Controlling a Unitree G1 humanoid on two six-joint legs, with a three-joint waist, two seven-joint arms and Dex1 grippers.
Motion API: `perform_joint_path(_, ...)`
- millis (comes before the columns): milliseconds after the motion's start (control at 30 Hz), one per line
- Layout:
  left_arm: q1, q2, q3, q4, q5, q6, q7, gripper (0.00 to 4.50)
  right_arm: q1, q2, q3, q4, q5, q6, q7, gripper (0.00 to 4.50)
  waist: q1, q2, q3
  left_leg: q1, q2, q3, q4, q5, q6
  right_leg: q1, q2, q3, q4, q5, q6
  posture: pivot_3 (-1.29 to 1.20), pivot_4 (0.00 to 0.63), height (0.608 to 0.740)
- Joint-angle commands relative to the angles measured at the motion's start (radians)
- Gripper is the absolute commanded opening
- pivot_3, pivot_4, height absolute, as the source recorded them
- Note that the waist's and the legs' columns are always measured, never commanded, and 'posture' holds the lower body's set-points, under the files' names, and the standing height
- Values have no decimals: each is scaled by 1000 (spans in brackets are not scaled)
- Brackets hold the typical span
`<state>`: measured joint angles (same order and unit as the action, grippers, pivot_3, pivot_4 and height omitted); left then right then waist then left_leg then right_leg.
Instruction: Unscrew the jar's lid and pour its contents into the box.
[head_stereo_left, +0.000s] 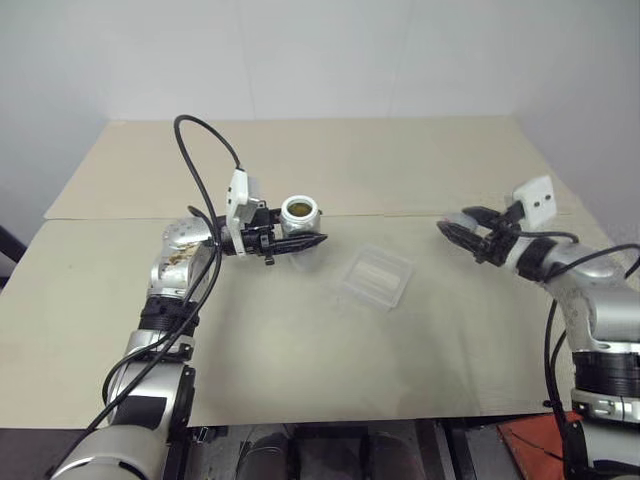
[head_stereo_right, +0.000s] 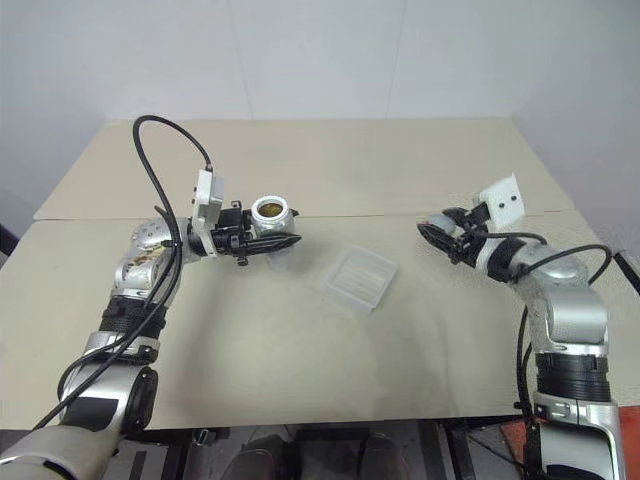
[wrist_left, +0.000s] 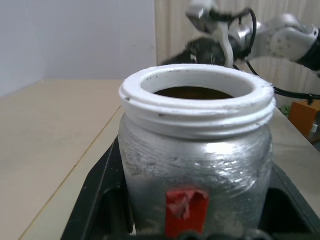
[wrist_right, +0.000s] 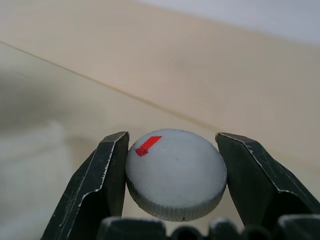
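My left gripper is shut on the jar, holding it upright above the table at centre left. The jar is open, with a white threaded rim, a red mark on its side and dark contents inside. Off at the right, my right gripper is shut on the lid, a round grey disc with a small red mark, clamped between both fingers. The box, shallow and clear, lies on the table between the two grippers, a little nearer the jar.
The beige table has a seam running across it behind the box. A pale wall stands behind the table's far edge. An orange object sits low past the table's right front corner.
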<state>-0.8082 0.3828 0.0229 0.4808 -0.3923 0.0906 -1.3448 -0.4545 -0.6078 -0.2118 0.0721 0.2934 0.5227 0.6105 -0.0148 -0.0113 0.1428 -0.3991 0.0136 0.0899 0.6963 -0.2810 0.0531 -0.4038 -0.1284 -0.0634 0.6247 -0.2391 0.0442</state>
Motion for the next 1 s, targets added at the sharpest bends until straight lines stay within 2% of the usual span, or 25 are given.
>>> perform_joint_path(33, -22, -7, 3, -18, -5, -18, 10, 2116, -6, 36, 12, 22, -62, -52, -106, 2732, -1, 0, 0, 0, 0, 0, 0, 0, 0, 0, 0, 0, 0, 0, 0, 0, 150, 740)
perform_joint_path(233, -17, -13, -1, -31, -1, -21, 22, 2116, -2, 118, 37, 98, -125, -75, -220, 2732, 1, 0, 0, 0, 0, 0, 0, 0, 0, 0, 0, 0, 0, 0, 0, 0, 150, 740)
perform_joint_path(400, -13, -11, -1, -42, 1, -27, 33, 2116, 30, 98, 57, 60, -114, -42, -166, 4302, 3, 0, 0, -1, 0, 0, 0, 0, 0, 0, 0, 0, -1, 0, 0, 0, 150, 740)
perform_joint_path(433, -13, -11, 0, -43, 1, -29, 35, 2116, 40, 85, 60, 41, -110, -32, -148, 4407, 3, 0, 0, -1, 0, 0, 0, 0, 0, 0, 0, 0, -1, 0, 0, 0, 150, 740)
perform_joint_path(567, -12, -11, -2, -44, 7, -40, 46, 2116, 76, 10, 63, -81, -75, 67, -72, 4407, 3, 0, 0, -1, 0, -1, 0, 0, 0, 0, 0, 0, -1, 0, 0, 0, 150, 740)
perform_joint_path(667, -11, -13, -4, -38, 25, -67, 71, 2116, 129, -91, 51, -231, 3, 130, 65, 4407, 3, 0, 0, -1, 1, -1, 0, 0, 0, 0, 0, 0, -1, 0, 0, 0, 150, 740)
perform_joint_path(800, -15, -27, -21, -18, 82, -139, 125, 2116, 162, -157, 10, -342, 93, 172, 148, 4407, 5, 0, 0, -1, 0, -1, 0, 0, 1, 1, 0, 0, -1, 0, 0, 0, 150, 740)
perform_joint_path(900, -29, -36, -91, 26, 266, -326, 278, 2116, 149, -176, -47, -396, 208, 256, 188, 4407, 11, 0, 0, 0, 0, -1, 0, -1, 1, 1, 0, 0, -1, 0, 0, 0, 150, 740)
perform_joint_path(1000, -82, -47, -182, 106, 525, -569, 544, 2116, 111, -251, -47, -402, 309, 377, 270, 4407, 25, 0, 0, 0, -1, -1, 1, -1, 2, 1, -1, 0, -1, 0, 0, 0, 150, 740)
